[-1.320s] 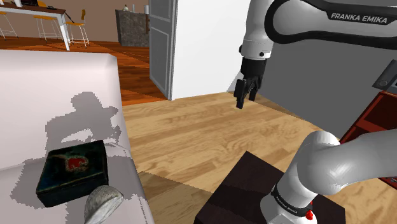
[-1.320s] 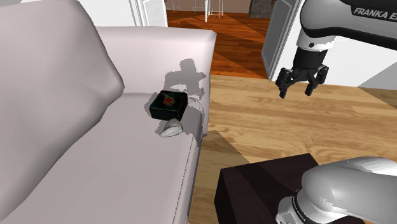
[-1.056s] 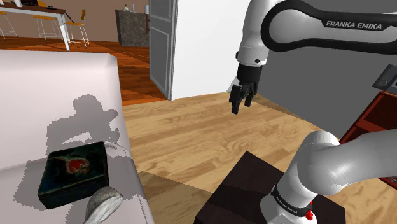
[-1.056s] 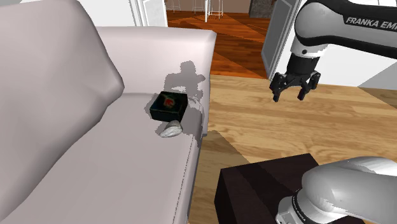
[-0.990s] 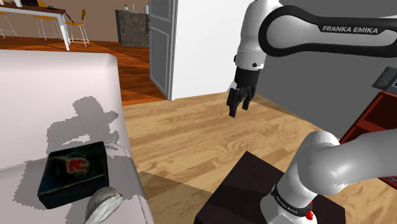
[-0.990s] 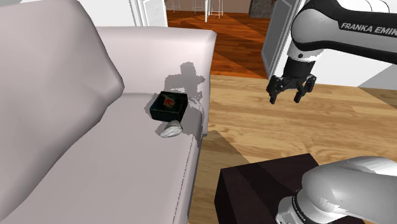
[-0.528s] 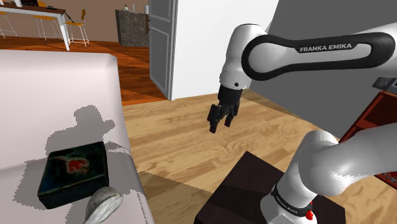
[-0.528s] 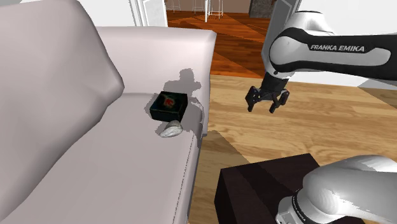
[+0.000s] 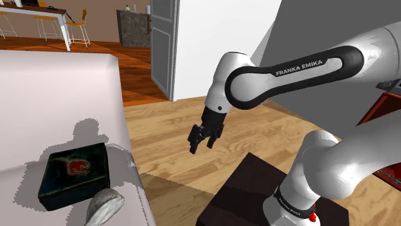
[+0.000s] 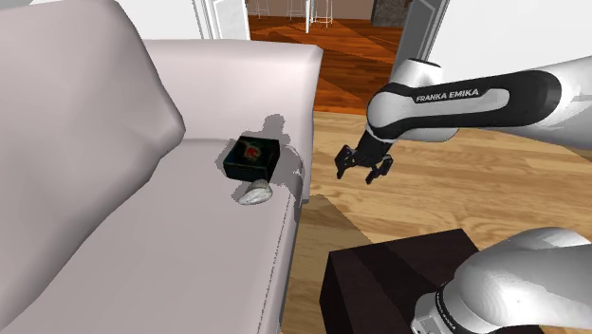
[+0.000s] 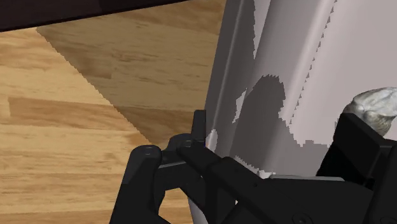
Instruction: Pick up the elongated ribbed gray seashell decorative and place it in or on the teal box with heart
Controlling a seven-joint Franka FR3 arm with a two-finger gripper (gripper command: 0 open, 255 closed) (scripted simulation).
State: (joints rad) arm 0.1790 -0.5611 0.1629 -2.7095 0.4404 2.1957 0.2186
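A dark teal box with a red heart (image 9: pixel 72 174) (image 10: pixel 250 158) lies on the pale sofa seat (image 9: pixel 58 96) (image 10: pixel 171 247). Touching the box's near corner is the grey ribbed seashell (image 9: pixel 104 207) (image 10: pixel 254 194). In the wrist view the shell (image 11: pixel 375 102) peeks out just past one black finger. My gripper (image 9: pixel 198 141) (image 10: pixel 363 168) (image 11: pixel 251 168) hangs open and empty above the wooden floor. It sits beside the sofa's end, well apart from both shell and box.
The dark stand (image 9: pixel 250 192) (image 10: pixel 389 275) sits on the wood floor (image 9: pixel 186 138) close to the sofa's end. A grey open door (image 9: pixel 164 45) and a white wall rise behind. A reddish shelf (image 9: pixel 379 119) stands at the shoulder view's right edge.
The arm has swung down and across toward the sofa, carrying the gripper lower and nearer the box and shell. Its fingers stayed open. Box and shell have not moved.
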